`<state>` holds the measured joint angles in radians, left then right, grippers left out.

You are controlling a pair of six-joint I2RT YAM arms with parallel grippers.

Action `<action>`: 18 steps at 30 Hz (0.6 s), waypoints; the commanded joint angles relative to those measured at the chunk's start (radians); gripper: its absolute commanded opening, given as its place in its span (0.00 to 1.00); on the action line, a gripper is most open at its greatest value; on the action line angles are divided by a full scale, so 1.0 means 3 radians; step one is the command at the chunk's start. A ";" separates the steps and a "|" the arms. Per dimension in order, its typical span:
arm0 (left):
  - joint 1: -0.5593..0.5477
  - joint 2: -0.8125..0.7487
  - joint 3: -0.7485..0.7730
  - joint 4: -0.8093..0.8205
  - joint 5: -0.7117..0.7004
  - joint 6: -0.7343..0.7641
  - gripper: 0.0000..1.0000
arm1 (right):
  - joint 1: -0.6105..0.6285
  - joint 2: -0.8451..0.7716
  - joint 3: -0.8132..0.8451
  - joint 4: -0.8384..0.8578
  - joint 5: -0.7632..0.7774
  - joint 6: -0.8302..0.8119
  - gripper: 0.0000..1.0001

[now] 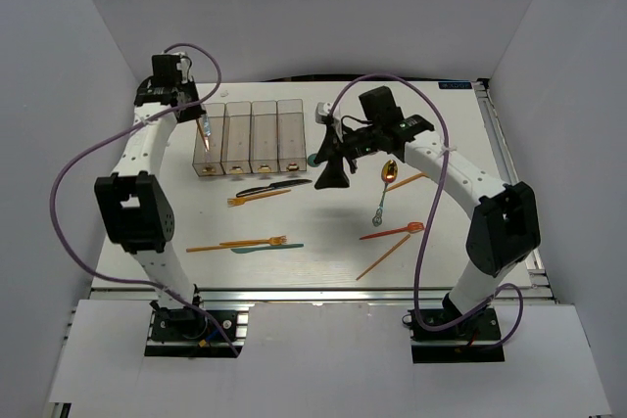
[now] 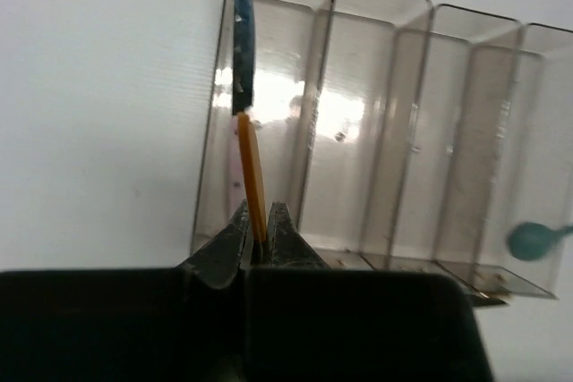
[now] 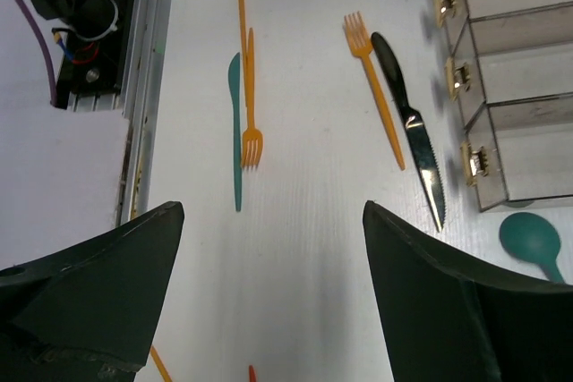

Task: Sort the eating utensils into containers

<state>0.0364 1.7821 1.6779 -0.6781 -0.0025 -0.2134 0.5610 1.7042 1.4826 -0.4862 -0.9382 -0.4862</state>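
Left wrist view: left gripper (image 2: pixel 258 232) clamped on orange chopstick (image 2: pixel 243 69), tip over leftmost of containers (image 2: pixel 376 140), apparently aligned for dropping in. Right gripper (image 3: pixel 273 212) spread wide, empty, beside containers.

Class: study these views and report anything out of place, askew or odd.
Nothing is spilled or broken. A teal spoon lies on the table just outside the end bin. The left gripper pinches an orange chopstick by its end.
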 commanded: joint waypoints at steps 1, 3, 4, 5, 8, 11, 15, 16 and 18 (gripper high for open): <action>0.0001 0.0261 0.0353 -0.0097 -0.0303 0.0501 0.00 | -0.0014 -0.0158 -0.0125 -0.0097 -0.0119 -0.0205 0.88; -0.0004 0.0481 0.0547 -0.0092 -0.0380 0.0532 0.00 | -0.0024 -0.0184 -0.0151 -0.0108 -0.0119 -0.0225 0.88; -0.0004 0.0543 0.0604 -0.0087 -0.0380 0.0573 0.00 | -0.0034 -0.0189 -0.0171 -0.0113 -0.0119 -0.0230 0.88; -0.0004 0.0609 0.0650 -0.0072 -0.0365 0.0578 0.00 | -0.0039 -0.0194 -0.0171 -0.0118 -0.0119 -0.0246 0.88; -0.0004 0.0794 0.0763 -0.0041 -0.0319 0.0579 0.00 | -0.0044 -0.0184 -0.0176 -0.0133 -0.0114 -0.0271 0.88; -0.0004 0.0906 0.0788 -0.0015 -0.0268 0.0523 0.08 | -0.0044 -0.0169 -0.0166 -0.0143 -0.0104 -0.0307 0.88; -0.0004 0.0897 0.0651 -0.0005 -0.0171 0.0405 0.25 | -0.0044 -0.0153 -0.0176 -0.0169 -0.0058 -0.0358 0.88; -0.0004 0.0876 0.0615 -0.0005 -0.0166 0.0384 0.30 | -0.0044 -0.0148 -0.0176 -0.0179 -0.0053 -0.0368 0.88; -0.0004 0.0820 0.0533 0.0020 -0.0125 0.0318 0.43 | -0.0049 -0.0143 -0.0187 -0.0194 -0.0033 -0.0404 0.88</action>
<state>0.0364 2.0933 1.8591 -0.6846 -0.0662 -0.0879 0.5507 1.6886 1.4307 -0.5266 -0.9443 -0.5739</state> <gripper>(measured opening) 0.397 0.878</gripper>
